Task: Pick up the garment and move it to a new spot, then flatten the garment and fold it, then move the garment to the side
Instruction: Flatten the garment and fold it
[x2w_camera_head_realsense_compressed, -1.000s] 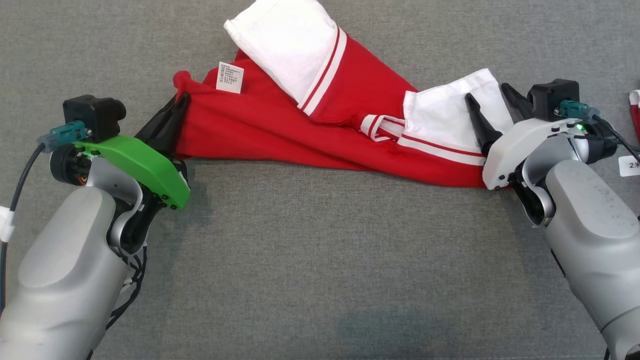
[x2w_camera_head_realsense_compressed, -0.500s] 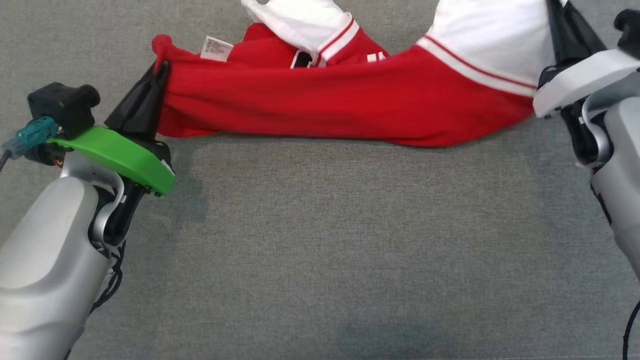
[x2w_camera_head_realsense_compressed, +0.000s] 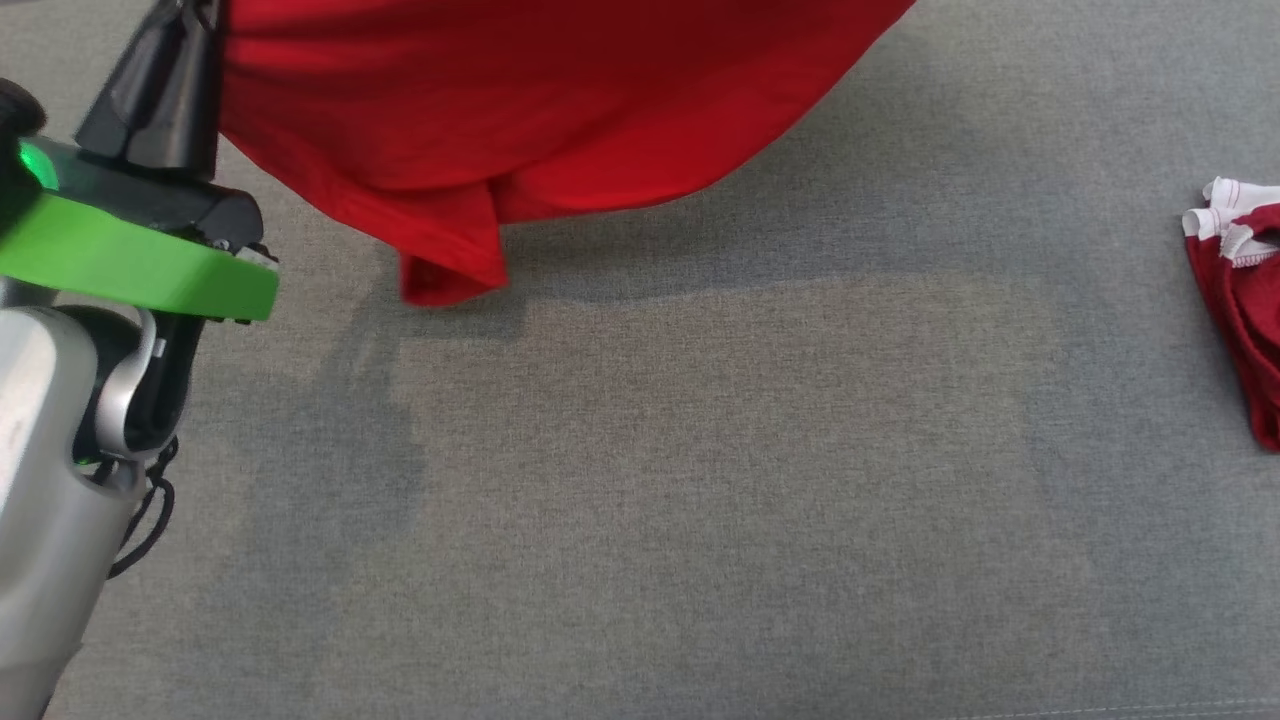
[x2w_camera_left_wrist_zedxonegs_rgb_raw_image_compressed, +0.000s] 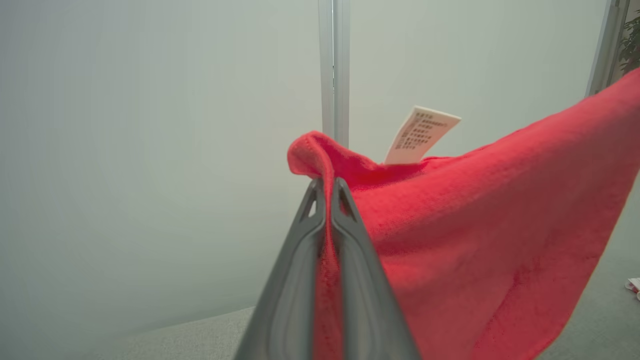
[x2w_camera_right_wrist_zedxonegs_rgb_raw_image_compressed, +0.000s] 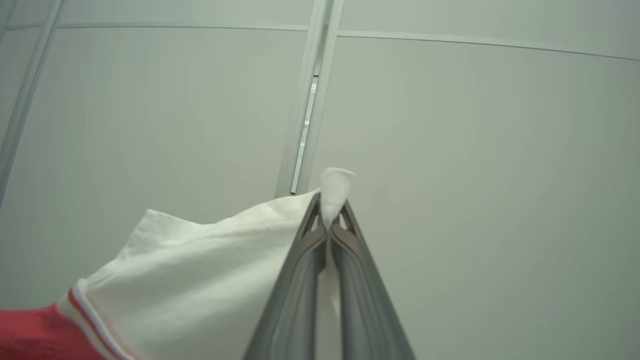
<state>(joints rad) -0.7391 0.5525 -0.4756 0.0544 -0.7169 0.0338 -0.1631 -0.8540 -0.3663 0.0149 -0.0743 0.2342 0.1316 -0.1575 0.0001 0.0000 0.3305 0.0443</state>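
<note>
Head view: my left gripper (x2w_camera_head_realsense_compressed: 170, 70) stands at the table's (x2w_camera_head_realsense_compressed: 700, 500) far left corner, its dark fingers pressed together on the edge of the garment (x2w_camera_head_realsense_compressed: 520, 100). A glossy green cover (x2w_camera_head_realsense_compressed: 130, 265) sits on the wrist behind them. The garment is smooth red cloth, lifted and hanging in a broad sag over the far edge. Its lowest folded corner droops toward the far left of the table, and I cannot tell whether it touches. The table top is grey woven cloth, flat and matte. By the right edge lies a second garment (x2w_camera_head_realsense_compressed: 1245, 330), crumpled, dark red with white ribbed trim.

Left wrist view: my two tapered grey fingers are closed tight with a ridge of red cloth pinched between them. The cloth looks soft and finely knitted, and it bulges over the tips into a rounded fold. A white printed label (x2w_camera_left_wrist_zedxonegs_rgb_raw_image_compressed: 421, 135) sticks up stiffly from the fold, just beyond it. Behind is a pale, smooth wall (x2w_camera_left_wrist_zedxonegs_rgb_raw_image_compressed: 150, 150) with a slim metal post (x2w_camera_left_wrist_zedxonegs_rgb_raw_image_compressed: 334, 70).

Right wrist view: my right gripper (x2w_camera_right_wrist_zedxonegs_rgb_raw_image_compressed: 330, 220) is pressed shut on a white sleeve (x2w_camera_right_wrist_zedxonegs_rgb_raw_image_compressed: 210, 280), a small tuft of it poking out past the tips. The sleeve runs down to red cloth bordered with thin red and white stripes.
</note>
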